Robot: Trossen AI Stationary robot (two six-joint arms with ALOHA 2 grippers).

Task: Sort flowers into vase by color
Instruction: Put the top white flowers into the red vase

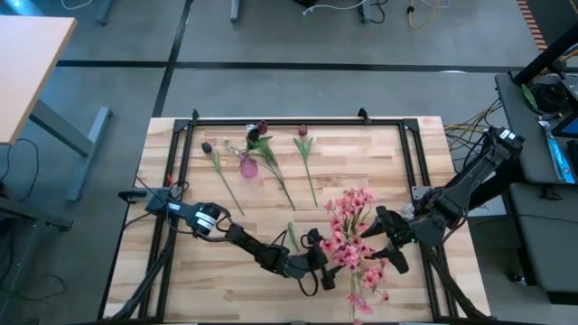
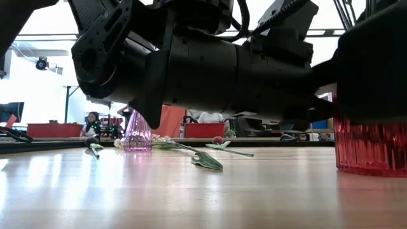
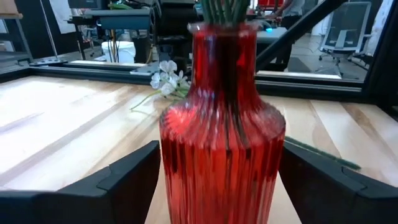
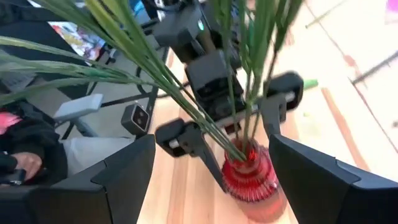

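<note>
A red ribbed glass vase (image 3: pixel 222 124) stands upright on the table near its front edge. It holds a spray of pink flowers (image 1: pixel 354 236) on green stems (image 4: pixel 245 93). My left gripper (image 1: pixel 321 267) reaches in level and is open around the vase. My right gripper (image 1: pixel 388 242) hovers open just right of the spray, above the vase, with the stems in front of its spread fingers. Farther back stands a small pink vase (image 1: pixel 247 165). Around it lie maroon-budded flowers (image 1: pixel 305 153) and a white bloom (image 3: pixel 166 76). My left gripper has the red vase's wide ribbed body (image 3: pixel 169 155) between its two open fingers, one on each side. The fingers (image 3: pixel 127 177) come in level from the table's left. The vase stands upright with its base (image 2: pixel 372 169) on the table.
A loose green leaf (image 2: pixel 208 160) lies on the wood just behind the left arm. A black metal frame (image 1: pixel 298 120) runs around the table's edge. Bare wood lies at the front left and at the far right.
</note>
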